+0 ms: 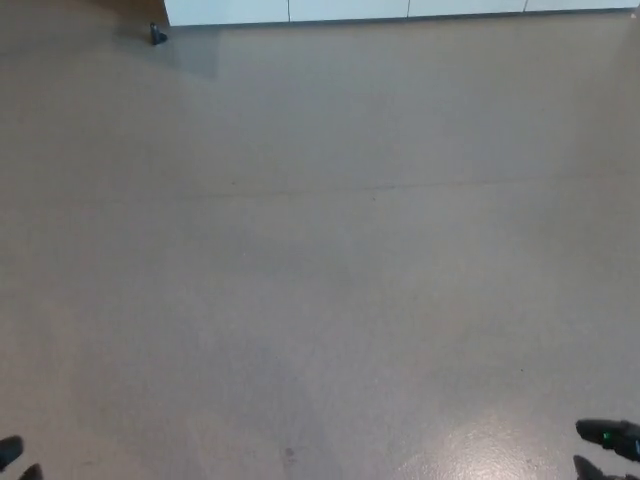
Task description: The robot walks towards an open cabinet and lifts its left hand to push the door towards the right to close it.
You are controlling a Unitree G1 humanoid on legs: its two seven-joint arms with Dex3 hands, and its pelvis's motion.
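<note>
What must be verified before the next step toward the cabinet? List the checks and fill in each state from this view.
1. Floor between robot and cabinet free of obstacles: ok; only a small dark object sits far left near the cabinet base.
2. Cabinet in view: ok, just its white lower edge along the top.
3. Open door located: cannot tell; only panel bottoms show.
4. Left hand raised to push: not ok; it is low at the bottom left corner.
5. Right hand clear of the path: ok, low at the bottom right.
6. Hands open or shut: both open.
</note>
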